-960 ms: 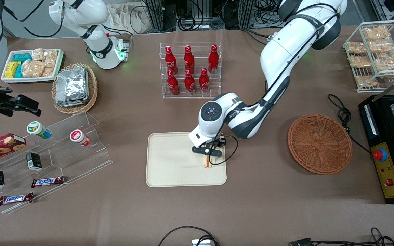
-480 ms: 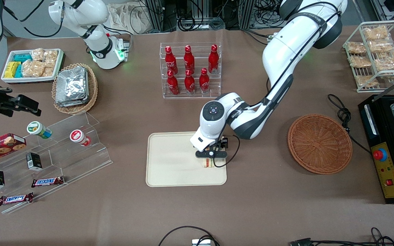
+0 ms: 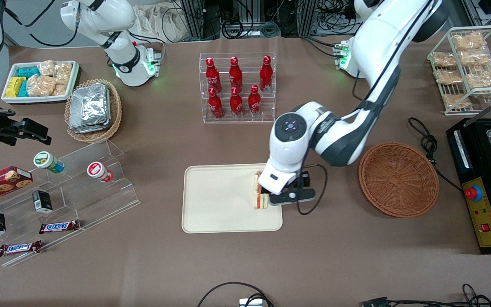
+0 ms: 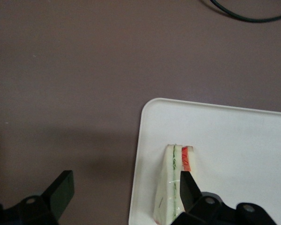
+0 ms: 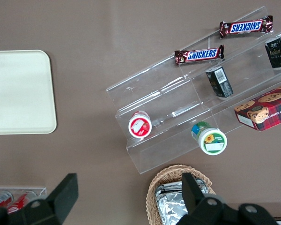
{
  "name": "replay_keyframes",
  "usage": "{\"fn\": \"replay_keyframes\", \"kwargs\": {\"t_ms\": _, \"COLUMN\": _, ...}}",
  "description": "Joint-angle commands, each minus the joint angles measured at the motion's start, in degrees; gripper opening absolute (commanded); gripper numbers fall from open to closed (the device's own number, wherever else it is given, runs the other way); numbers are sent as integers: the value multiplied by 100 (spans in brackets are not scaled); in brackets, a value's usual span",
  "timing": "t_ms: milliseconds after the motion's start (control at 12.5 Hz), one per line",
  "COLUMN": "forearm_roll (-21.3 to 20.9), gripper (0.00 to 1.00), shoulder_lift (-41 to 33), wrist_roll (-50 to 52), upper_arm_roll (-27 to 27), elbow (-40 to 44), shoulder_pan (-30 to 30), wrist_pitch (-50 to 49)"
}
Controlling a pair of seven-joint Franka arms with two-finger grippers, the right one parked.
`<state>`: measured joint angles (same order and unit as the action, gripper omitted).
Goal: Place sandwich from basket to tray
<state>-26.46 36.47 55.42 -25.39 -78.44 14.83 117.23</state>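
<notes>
Gripper (image 4: 124, 199) hangs with its fingers spread wide and holding nothing, over the edge of the tray (image 3: 211, 213) nearest the basket (image 3: 398, 179); the fingertips are already well above the sandwich (image 3: 258, 197), which stands on its edge on the tray, while the basket sits bare, well apart toward the working arm's end of the table. Release looks complete, so the job now is a clean retreat: carry on up and away from the tray, the fingers already clear of the wedge. Arm reaches down over the tray from above the basket's side, wrist pointing downward.
</notes>
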Motion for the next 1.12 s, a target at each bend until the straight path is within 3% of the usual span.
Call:
{"fn": "replay_keyframes", "kwargs": {"t_ms": 0, "forearm_roll": 131, "gripper": 100, "shoulder_lift": -533, "wrist_roll": 101, "upper_arm_roll": 7, "elbow": -110, "shoulder_pan": -147, "wrist_pitch": -497}}
{"fn": "replay_keyframes", "kwargs": {"t_ms": 320, "forearm_roll": 194, "gripper": 100, "shoulder_lift": -1009, "wrist_roll": -144, "upper_arm_roll": -10, "elbow": -110, "shoulder_pan": -595, "wrist_pitch": -999}}
{"fn": "replay_keyframes", "kwargs": {"t_ms": 720, "forearm_roll": 878, "gripper": 100, "shoulder_lift": -1431, "wrist_roll": -1005, "upper_arm_roll": -1, "elbow": -110, "shoulder_pan": -1148, "wrist_pitch": -1254}}
{"fn": "replay_keyframes", "kwargs": {"t_ms": 1040, "forearm_roll": 967, "gripper": 100, "shoulder_lift": -1555, "wrist_roll": -1130, "upper_arm_roll": -1, "elbow": -110, "shoulder_pan": -1350, "wrist_pitch": -1413}}
